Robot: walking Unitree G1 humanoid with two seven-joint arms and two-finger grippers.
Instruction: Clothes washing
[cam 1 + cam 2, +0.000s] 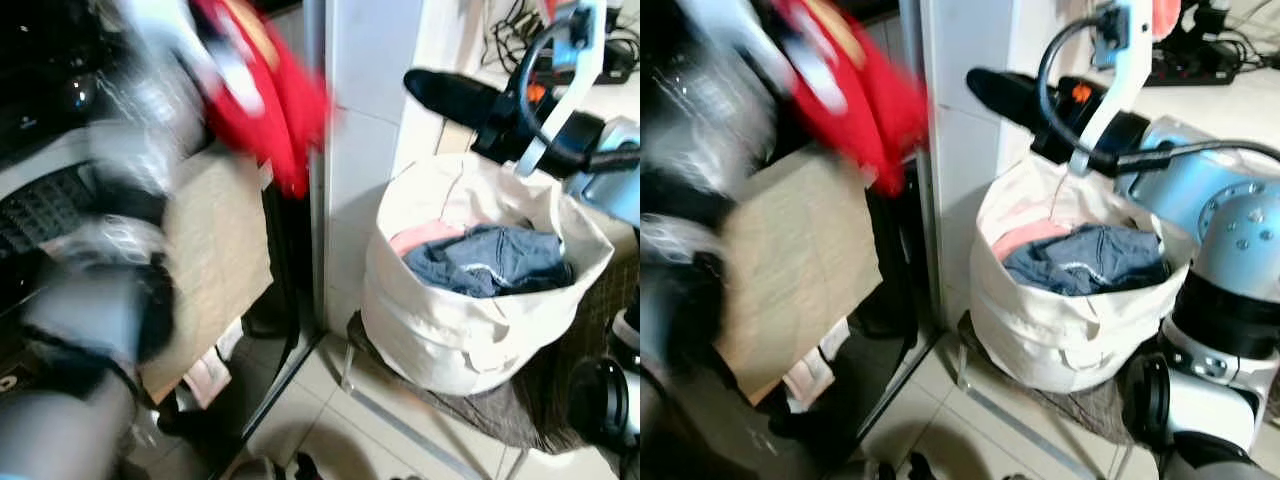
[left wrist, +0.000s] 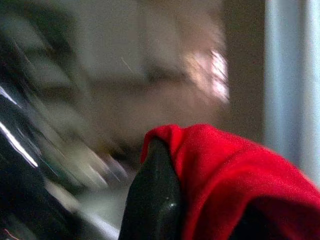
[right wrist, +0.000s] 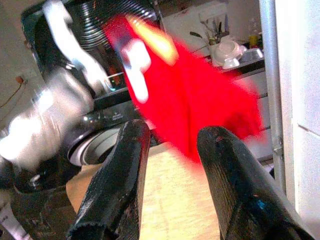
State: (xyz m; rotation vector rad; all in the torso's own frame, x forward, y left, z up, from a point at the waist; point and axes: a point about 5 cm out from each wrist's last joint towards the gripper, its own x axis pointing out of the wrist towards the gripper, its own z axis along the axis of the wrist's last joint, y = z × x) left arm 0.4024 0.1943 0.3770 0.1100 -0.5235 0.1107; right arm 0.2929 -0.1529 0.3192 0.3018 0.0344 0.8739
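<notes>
The soft red fabric garment, with a yellow patch near its top, hangs bunched and motion-blurred at upper left, clamped in the left gripper, whose black finger is wrapped by the cloth; it sits above a tan cardboard panel and just right of the dark front-loading washing machine. In my judgement the step is carrying it to the drum; it should go well inside before release, so no hem trails over the rim. The right gripper is raised over the cream fabric laundry basket at right, fingers parted and empty; blue denim clothing and a pink item remain inside.
</notes>
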